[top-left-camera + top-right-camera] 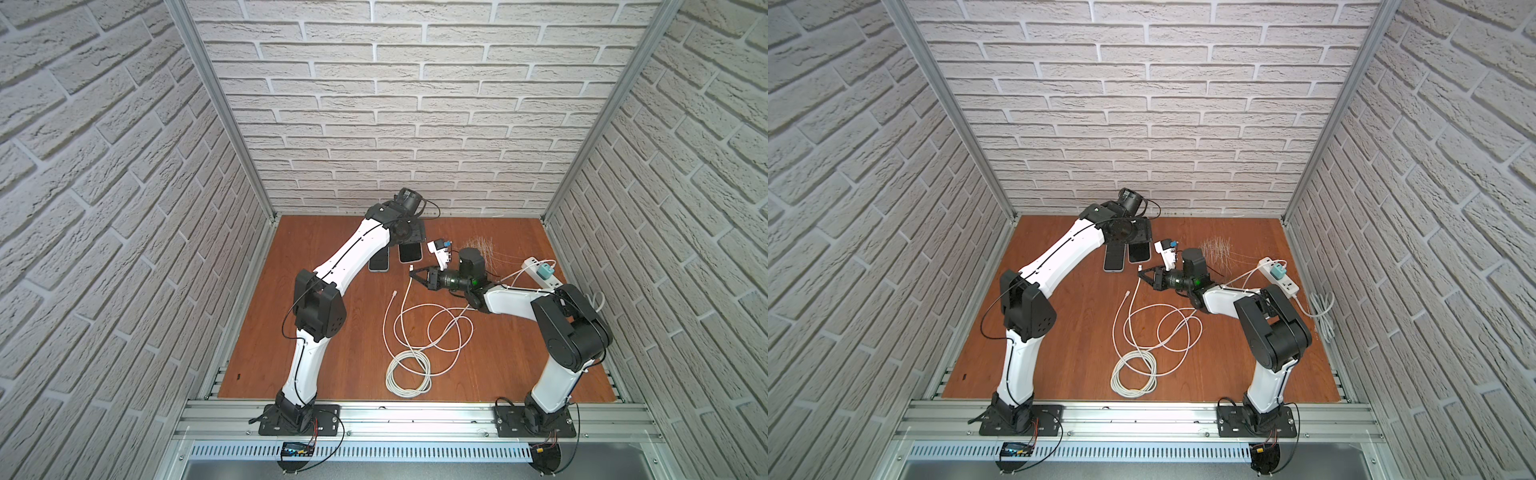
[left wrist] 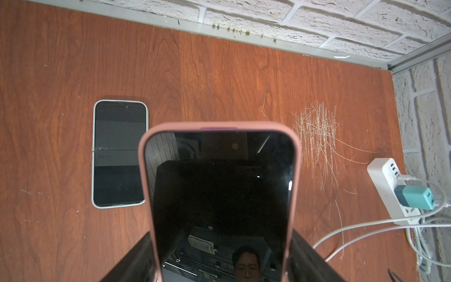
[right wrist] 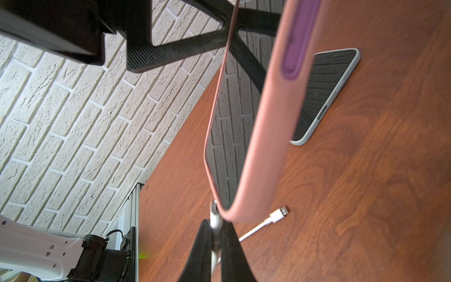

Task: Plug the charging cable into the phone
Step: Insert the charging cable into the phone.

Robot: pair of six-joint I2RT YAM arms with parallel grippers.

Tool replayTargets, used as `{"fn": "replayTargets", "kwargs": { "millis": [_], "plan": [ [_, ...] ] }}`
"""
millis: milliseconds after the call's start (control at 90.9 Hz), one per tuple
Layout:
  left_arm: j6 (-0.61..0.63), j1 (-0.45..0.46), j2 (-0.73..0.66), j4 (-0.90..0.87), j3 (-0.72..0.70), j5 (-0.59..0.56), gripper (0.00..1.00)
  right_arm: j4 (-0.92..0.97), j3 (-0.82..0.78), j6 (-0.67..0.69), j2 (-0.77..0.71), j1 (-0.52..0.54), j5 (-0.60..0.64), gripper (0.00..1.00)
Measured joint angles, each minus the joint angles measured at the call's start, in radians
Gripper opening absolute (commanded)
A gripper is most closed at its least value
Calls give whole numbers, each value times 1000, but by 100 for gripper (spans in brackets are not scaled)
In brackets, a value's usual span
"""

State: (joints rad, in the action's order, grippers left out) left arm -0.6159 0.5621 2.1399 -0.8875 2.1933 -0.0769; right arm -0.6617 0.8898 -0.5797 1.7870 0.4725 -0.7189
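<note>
- right wrist view shows the right gripper (image 3: 216,234) clenched tight on the charging cable plug (image 3: 214,212). the plug tip is right at the bottom edge of the pink phone (image 3: 258,136). i cannot tell if the tip is in the hole.
- the left gripper (image 2: 220,246) has its jaws wide, grasping the pink phone by its two long sides. it holds the phone up off the table (image 2: 219,85).
- the phone is hard and smooth, and its glass front could crack. its soft-looking case should help stop slips. a hold on the sides leaves the bottom edge free, which looks right.
- the cable is light and floppy, but the plug is small and stiff. i think the hard plug shell is the best place to hold it.
- a second phone (image 2: 119,153) lies flat on the table just beside the pink phone.
- a loose white plug (image 3: 280,214) lies near the pink phone's bottom edge.
- loops of white cable (image 1: 409,370) lie well apart from the pink phone. the long cable could tug on the plug.
- a power strip (image 2: 388,185) with a teal charger (image 2: 415,197) is also well apart from the pink phone.
</note>
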Motion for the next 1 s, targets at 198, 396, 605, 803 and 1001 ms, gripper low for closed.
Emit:
{"fn": "replayTargets", "kwargs": {
  "millis": [198, 396, 605, 803, 1001],
  "plan": [
    [6, 0, 0, 0, 0, 7, 40, -6, 0, -3, 0, -5, -2, 3],
    [7, 1, 0, 1, -6, 13, 40, -18, 0, -15, 0, -6, -4, 3],
    [9, 3, 0, 3, -10, 17, 40, -19, 0, -16, 0, -7, -7, 3],
    [14, 5, -6, 19, -29, 18, 40, -19, 0, -19, 1, -9, -11, 3],
    [16, 9, -39, 60, -93, 20, 40, -18, 0, -19, 8, -9, -19, 3]
  ]
}}
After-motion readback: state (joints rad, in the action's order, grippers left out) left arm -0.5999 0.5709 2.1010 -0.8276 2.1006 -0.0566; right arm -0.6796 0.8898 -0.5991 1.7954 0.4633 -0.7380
